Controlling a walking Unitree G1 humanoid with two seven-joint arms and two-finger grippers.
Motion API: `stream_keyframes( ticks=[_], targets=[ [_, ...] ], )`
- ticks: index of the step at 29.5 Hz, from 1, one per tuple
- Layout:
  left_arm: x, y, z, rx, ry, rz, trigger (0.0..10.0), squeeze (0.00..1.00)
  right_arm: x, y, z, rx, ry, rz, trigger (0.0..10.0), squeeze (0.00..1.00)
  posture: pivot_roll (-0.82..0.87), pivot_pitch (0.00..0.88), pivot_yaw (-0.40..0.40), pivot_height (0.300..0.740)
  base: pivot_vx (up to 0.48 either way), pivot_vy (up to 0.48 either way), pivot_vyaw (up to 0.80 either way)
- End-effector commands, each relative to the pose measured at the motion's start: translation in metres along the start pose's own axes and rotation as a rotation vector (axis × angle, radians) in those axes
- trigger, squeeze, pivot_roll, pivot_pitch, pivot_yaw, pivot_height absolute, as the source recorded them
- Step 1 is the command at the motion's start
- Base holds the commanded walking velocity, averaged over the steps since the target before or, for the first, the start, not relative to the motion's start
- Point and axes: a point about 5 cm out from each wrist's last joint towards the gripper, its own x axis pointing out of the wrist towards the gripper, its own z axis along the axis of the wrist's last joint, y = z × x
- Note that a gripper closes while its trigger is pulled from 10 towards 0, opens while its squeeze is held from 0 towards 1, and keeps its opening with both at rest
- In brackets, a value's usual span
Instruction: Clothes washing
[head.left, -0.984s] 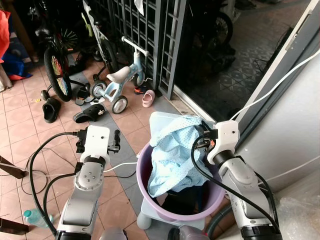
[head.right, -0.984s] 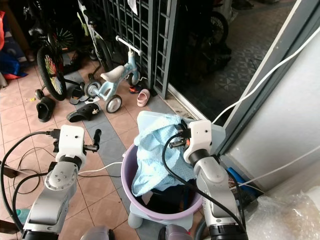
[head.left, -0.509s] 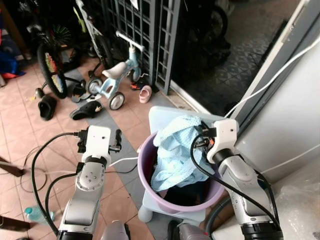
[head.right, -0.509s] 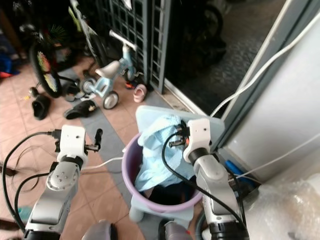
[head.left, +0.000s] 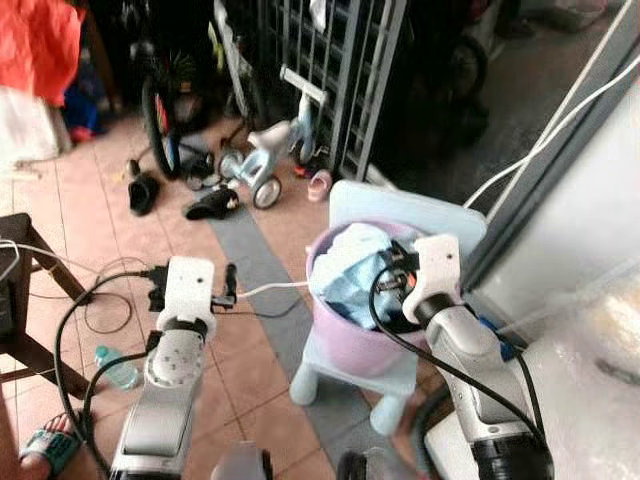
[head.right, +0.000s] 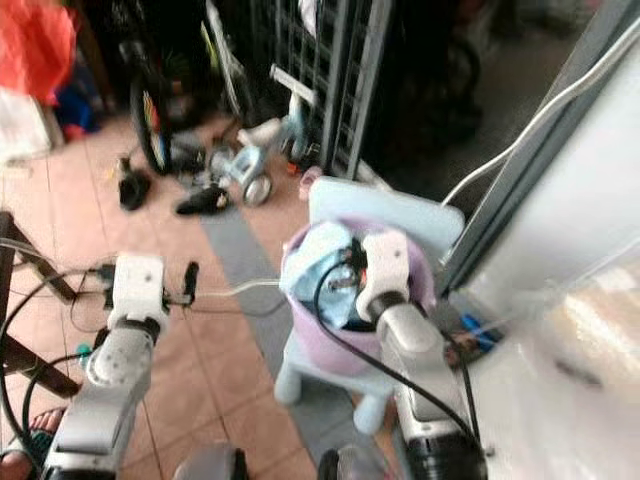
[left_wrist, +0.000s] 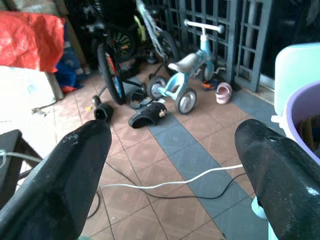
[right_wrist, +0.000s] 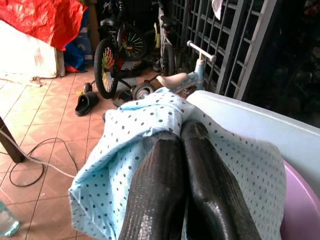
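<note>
Washing machine (head.left: 590, 360): the white body stood at the robot's right, close beside the chair. Judged to be where the laundry is meant to go, which would explain why the tub was parked next to it; no lid or door could be made out.

Floor (head.left: 90, 230): terracotta tiles with a grey strip running toward the gate. A white cable (left_wrist: 165, 183) lay across it, and a child's tricycle (left_wrist: 187, 67), a bicycle wheel (left_wrist: 111, 75) and loose sandals (left_wrist: 148, 114) sat well back by the metal gate (head.left: 345, 70), away from the work.

Chair (head.left: 352, 365): a small pale-blue plastic chair served as the stand. It raised the tub off the floor, probably so the arms could reach in without the robot bending far.

Tub (head.left: 345, 335): a lilac plastic tub rested on the chair seat, in front of the backrest, with dark clothing low inside it.

Cloth (right_wrist: 120, 150): pale blue, dark-dotted, heaped at the top of the tub and draped over the rim.

Right end effector (right_wrist: 182, 137): fingers pressed together with the dotted cloth pinched between them, the fabric folding around both fingers. The hold sat over the tub mouth, so the garment looked part-lifted rather than clear of the tub.

Left end effector (left_wrist: 170, 145): fingers spread wide, nothing between them, held out over bare floor to the left of the tub. Judged idle, kept away from the lift.
</note>
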Motion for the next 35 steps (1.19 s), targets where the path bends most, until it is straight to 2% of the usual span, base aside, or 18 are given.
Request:
stream_keyframes(
  ticks=[1,8,14,18,23,26,33,35],
  targets=[
    [-0.002,-0.004,-0.002,-0.01,0.009,-0.009,10.0,0.0,0.002,-0.005,0.004,-0.014,-0.01,-0.016,10.0,0.0,0.04,0.0,-0.047,0.74,-0.33,0.0,0.0],
    [-0.001,-0.006,-0.002,-0.015,0.008,-0.016,10.0,0.0,0.008,-0.005,0.008,-0.011,-0.014,-0.027,10.0,0.0,0.04,0.0,-0.044,0.74,-0.301,0.0,-0.8],
    [0.001,-0.007,0.001,-0.02,-0.002,-0.029,10.0,0.0,0.011,-0.01,0.013,-0.024,-0.038,-0.064,10.0,0.0,0.03,0.0,-0.039,0.74,0.0,0.0,-0.79],
    [0.001,-0.008,0.003,-0.051,-0.013,-0.049,10.0,0.0,0.011,-0.02,0.017,-0.043,-0.058,-0.146,10.0,0.0,0.03,0.0,-0.039,0.74,0.0,0.0,-0.78],
    [0.0,-0.009,0.003,-0.071,-0.009,-0.06,10.0,0.0,0.007,-0.044,0.016,-0.105,-0.047,-0.338,10.0,0.0,0.03,0.0,-0.038,0.74,0.0,0.0,-0.77],
    [0.0,-0.009,0.004,-0.072,-0.011,-0.062,10.0,0.0,0.007,-0.052,0.018,-0.139,-0.05,-0.394,10.0,0.0,0.03,0.0,-0.038,0.74,0.0,0.0,-0.77],
    [0.0,-0.009,0.004,-0.097,-0.006,-0.07,10.0,0.0,0.011,-0.049,0.018,-0.143,-0.056,-0.372,10.0,0.0,0.03,0.0,-0.037,0.74,0.0,0.0,-0.75],
    [0.0,-0.009,0.005,-0.105,-0.019,-0.091,10.0,0.0,0.012,-0.046,0.02,-0.14,-0.069,-0.352,10.0,0.0,0.03,0.0,-0.036,0.74,0.0,0.0,0.0]
  ],
)
